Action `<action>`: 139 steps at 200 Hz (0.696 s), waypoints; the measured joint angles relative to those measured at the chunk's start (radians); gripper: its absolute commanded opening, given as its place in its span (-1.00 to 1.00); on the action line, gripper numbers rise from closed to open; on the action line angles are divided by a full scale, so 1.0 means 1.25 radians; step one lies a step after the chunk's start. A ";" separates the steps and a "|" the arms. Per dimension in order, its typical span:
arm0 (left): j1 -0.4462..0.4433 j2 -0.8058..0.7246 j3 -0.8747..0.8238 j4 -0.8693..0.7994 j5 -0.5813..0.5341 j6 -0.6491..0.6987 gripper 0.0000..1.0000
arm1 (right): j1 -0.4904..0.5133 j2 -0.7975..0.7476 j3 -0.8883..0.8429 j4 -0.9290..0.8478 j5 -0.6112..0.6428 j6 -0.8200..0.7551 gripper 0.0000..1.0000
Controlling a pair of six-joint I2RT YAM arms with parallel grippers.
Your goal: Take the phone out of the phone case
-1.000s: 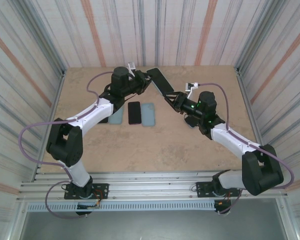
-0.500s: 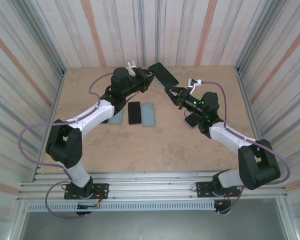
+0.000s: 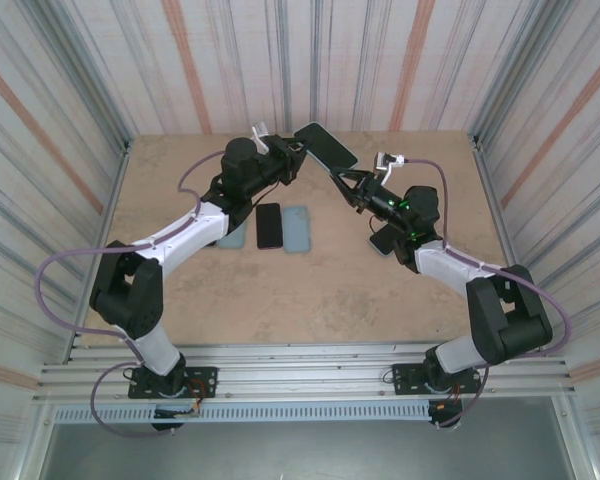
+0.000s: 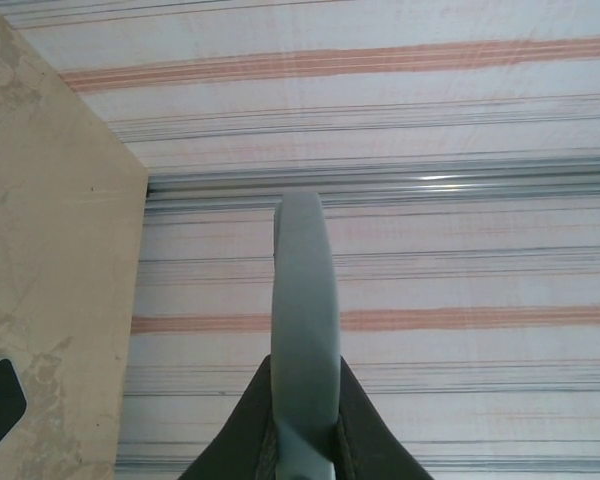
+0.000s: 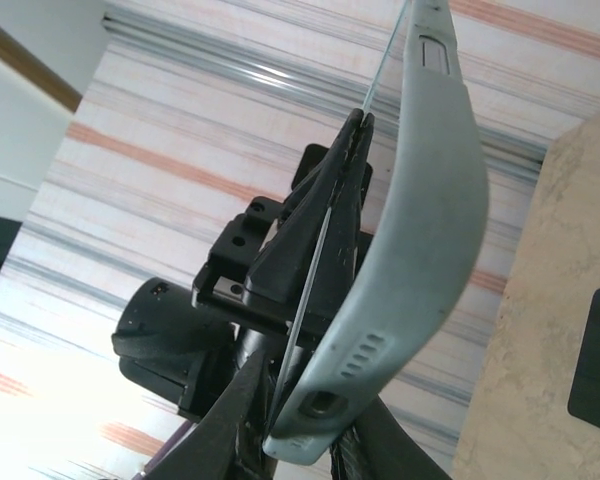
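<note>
In the top view the phone (image 3: 325,148) is held clear of the table (image 3: 310,290), in the upper middle of the frame just in front of the striped back wall. It shows as a dark face tilted down toward the right. The left gripper (image 3: 292,158) reaches it from the left and the right gripper (image 3: 342,180) from the lower right, so the two grippers meet at it from opposite sides.

The left wrist view shows the pale grey-green phone case (image 4: 303,330) edge-on and upright, its lower end pinched between the dark fingers (image 4: 245,435). The left jaws are clamped on the case.

In the right wrist view the case (image 5: 425,220) bows outward to the right, with a row of small slots near its lower end. A thin straight edge runs up beside its hollow side; it cannot be told whether this is the phone. That lower end sits wedged between the right gripper's fingers (image 5: 230,420), but those jaws are still closing on the case.

On the table below lie a spare black phone (image 3: 268,225) and, just beside it on the right, a light-blue case (image 3: 296,229). Another pale case (image 3: 232,236) lies partly under the left arm.
</note>
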State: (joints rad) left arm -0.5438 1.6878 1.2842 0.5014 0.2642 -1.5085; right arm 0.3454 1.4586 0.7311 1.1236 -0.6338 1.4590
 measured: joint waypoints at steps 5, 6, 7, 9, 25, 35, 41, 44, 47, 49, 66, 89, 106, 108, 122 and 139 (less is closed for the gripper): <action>0.000 0.000 0.000 0.003 0.000 -0.001 -1.00 | 0.000 0.000 0.000 0.004 0.000 0.000 -0.60; 0.000 0.000 0.000 0.004 0.000 -0.002 -1.00 | 0.000 0.000 0.000 0.005 0.000 0.000 -0.60; 0.000 0.000 0.000 0.005 0.000 -0.002 -1.00 | 0.000 0.000 0.000 0.006 0.000 0.000 -0.60; 0.000 0.000 0.000 0.005 0.000 -0.004 -1.00 | 0.000 0.000 0.000 0.007 0.000 0.000 -0.60; 0.000 0.000 0.000 0.015 0.002 -0.013 -1.00 | -0.001 0.000 0.000 0.017 -0.002 -0.001 -0.59; 0.000 0.000 -0.002 0.020 0.003 -0.018 -1.00 | -0.001 0.000 0.000 0.021 -0.005 -0.001 -0.58; 0.000 0.000 -0.002 0.020 0.004 -0.022 -1.00 | -0.002 0.000 0.000 0.023 -0.008 -0.003 -0.58; 0.000 0.000 -0.002 0.021 0.004 -0.023 -1.00 | -0.002 0.000 0.000 0.023 -0.009 -0.004 -0.57; 0.000 0.000 -0.003 0.021 0.003 -0.025 -1.00 | -0.003 0.000 0.000 0.023 -0.011 -0.005 -0.57; 0.000 0.000 -0.003 0.021 0.004 -0.027 -1.00 | -0.003 0.000 0.000 0.023 -0.012 -0.007 -0.56; 0.000 0.000 -0.003 0.021 0.003 -0.034 -1.00 | -0.005 0.000 0.000 0.023 -0.016 -0.018 -0.51; 0.000 0.000 -0.003 0.021 0.003 -0.044 -1.00 | -0.005 0.000 0.000 0.023 -0.018 -0.029 -0.51; 0.000 0.000 -0.003 0.021 0.003 -0.049 -1.00 | -0.006 -0.001 0.000 0.023 -0.021 -0.034 -0.52; 0.000 0.000 -0.003 0.021 0.003 -0.049 -1.00 | -0.006 -0.001 0.000 0.023 -0.021 -0.034 -0.52; 0.000 0.000 -0.003 0.021 0.003 -0.052 -1.00 | -0.006 -0.005 0.000 0.021 -0.021 -0.044 -0.52; 0.000 0.000 -0.003 0.022 0.003 -0.057 -1.00 | -0.008 -0.010 0.000 0.018 -0.028 -0.047 -0.55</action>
State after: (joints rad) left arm -0.5438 1.6882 1.2800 0.5289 0.2684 -1.5799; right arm 0.3351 1.4464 0.7307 1.1465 -0.6685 1.4002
